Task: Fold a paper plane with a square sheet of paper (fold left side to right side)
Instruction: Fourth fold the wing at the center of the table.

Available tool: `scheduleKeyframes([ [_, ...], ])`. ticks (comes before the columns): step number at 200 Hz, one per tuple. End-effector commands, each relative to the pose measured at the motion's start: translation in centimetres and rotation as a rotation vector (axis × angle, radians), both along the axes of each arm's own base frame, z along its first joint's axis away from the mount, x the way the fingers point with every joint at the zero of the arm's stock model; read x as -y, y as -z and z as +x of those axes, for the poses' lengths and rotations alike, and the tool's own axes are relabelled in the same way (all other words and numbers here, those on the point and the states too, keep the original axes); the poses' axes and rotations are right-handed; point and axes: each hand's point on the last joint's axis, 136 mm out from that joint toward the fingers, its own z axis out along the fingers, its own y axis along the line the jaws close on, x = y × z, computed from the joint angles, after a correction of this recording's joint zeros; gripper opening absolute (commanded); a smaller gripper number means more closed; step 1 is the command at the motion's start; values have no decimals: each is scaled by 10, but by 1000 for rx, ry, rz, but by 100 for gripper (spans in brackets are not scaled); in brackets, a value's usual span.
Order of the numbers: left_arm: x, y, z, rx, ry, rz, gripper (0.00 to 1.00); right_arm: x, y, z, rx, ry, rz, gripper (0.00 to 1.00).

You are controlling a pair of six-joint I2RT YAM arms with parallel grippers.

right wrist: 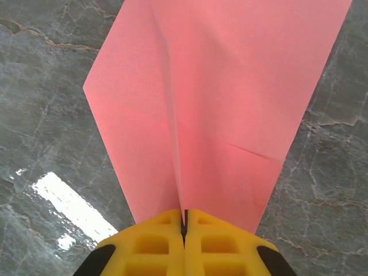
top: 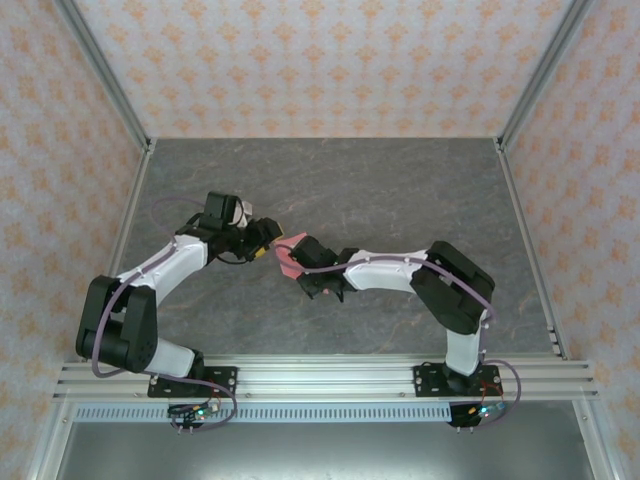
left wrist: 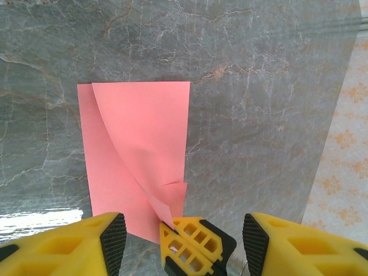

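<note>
Top external view first: we see the square sheet of paper [top: 287,257] as a small salmon-pink patch at mid-table, between the two arms. Most of it lies under the right arm's dark wrist, so we cannot read its outline there. The left gripper [top: 266,238] sits just beside it.

From the left wrist we make out a tall pink rectangle on the table [left wrist: 270,86], a grey marbled surface, glossy enough to throw a white glare. The paper is thin, matte and unmarked. Its upper layer peels up in a smooth curve from the far left corner to the near right corner. The left arm's yellow fingers [left wrist: 109,238] stand wide apart and grasp nothing, and their lower parts are cut off by the frame. Between them, a yellow latticed fingertip pair pinches that lifted corner.

From the right wrist, the right gripper [right wrist: 184,221] is clenched on the paper's edge, pads meeting along a thin dark line. One straight fold line climbs from the pinch, and a short diagonal crease marks the right flap. The sheet's far end runs off the top of the frame.
</note>
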Motion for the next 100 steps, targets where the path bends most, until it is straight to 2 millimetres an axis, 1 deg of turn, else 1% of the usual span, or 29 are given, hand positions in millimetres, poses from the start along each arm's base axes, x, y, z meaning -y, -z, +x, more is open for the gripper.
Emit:
scheduleKeyframes([
  [1,-4,15,-15,-31,12,19,56,-6,-12,-5,-79,-1,74,5],
  [24,-3,28,-26,-60,26,12,50,-10,-19,-5,-140,5,154,4],
  [50,0,36,-31,-71,39,17,45,-13,-24,-5,-199,13,221,4],
  [78,15,45,-32,-90,80,21,43,-15,-28,-3,-232,21,272,3],
  [100,30,48,-27,-86,112,22,43,-17,-30,-3,-259,22,302,3],
])
